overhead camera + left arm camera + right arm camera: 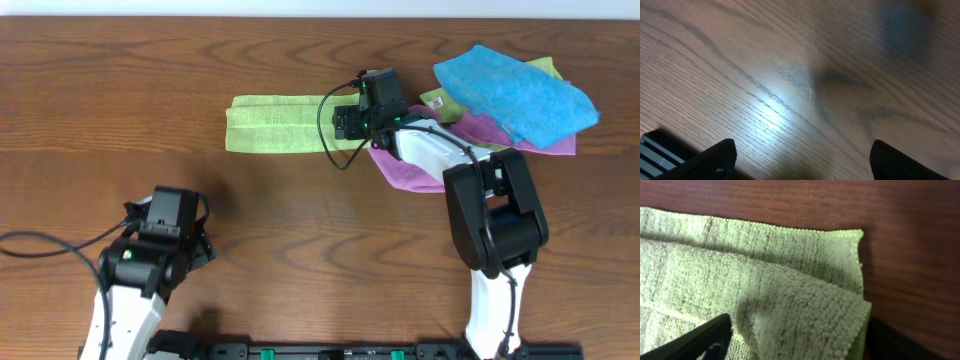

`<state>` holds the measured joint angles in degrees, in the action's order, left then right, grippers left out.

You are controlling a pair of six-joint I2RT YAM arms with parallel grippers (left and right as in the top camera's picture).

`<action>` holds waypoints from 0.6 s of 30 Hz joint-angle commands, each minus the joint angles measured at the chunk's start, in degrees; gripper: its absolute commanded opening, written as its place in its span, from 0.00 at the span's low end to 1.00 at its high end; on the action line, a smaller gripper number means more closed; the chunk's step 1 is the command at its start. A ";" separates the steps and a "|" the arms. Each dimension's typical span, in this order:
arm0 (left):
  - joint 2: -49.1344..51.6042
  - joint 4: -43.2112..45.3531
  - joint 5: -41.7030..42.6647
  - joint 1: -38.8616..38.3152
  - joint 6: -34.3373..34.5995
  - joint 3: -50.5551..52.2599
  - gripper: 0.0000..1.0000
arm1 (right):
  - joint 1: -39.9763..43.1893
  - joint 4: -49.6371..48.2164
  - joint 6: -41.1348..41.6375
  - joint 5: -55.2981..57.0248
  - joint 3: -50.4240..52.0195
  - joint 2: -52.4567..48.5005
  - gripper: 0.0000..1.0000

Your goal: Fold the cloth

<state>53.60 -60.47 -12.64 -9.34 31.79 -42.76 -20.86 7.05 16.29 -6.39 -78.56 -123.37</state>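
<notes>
The lime-green cloth (280,123) lies folded into a long strip across the back middle of the table. My right gripper (350,122) is down at the strip's right end. In the right wrist view a raised, doubled-over corner of the cloth (805,315) fills the gap between the two dark fingers (710,337), which stand wide apart; the right gripper (800,337) is open around it. My left gripper (168,212) is at the front left, far from the cloth. It is open (802,155) over bare wood with nothing between its fingers.
A heap of other cloths lies at the back right: a blue one (515,95) on top, a purple one (415,172) beneath, and a paler yellow-green one with a label (437,100). The right arm (495,215) reaches over the purple cloth.
</notes>
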 commanded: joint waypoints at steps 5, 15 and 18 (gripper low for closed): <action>-3.17 -0.59 0.09 0.00 1.70 1.31 0.87 | -1.73 2.80 2.95 -1.97 -0.46 -2.34 0.75; -3.17 0.00 -0.92 0.00 1.66 1.46 0.87 | -2.89 2.84 4.04 -1.29 -0.46 -2.34 0.25; -2.91 5.01 0.24 0.00 -3.13 2.14 0.96 | -2.82 2.84 4.04 -1.11 -0.46 -2.34 0.28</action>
<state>50.68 -57.89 -12.43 -9.34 32.47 -41.58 -23.33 9.37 19.53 -7.51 -79.02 -123.85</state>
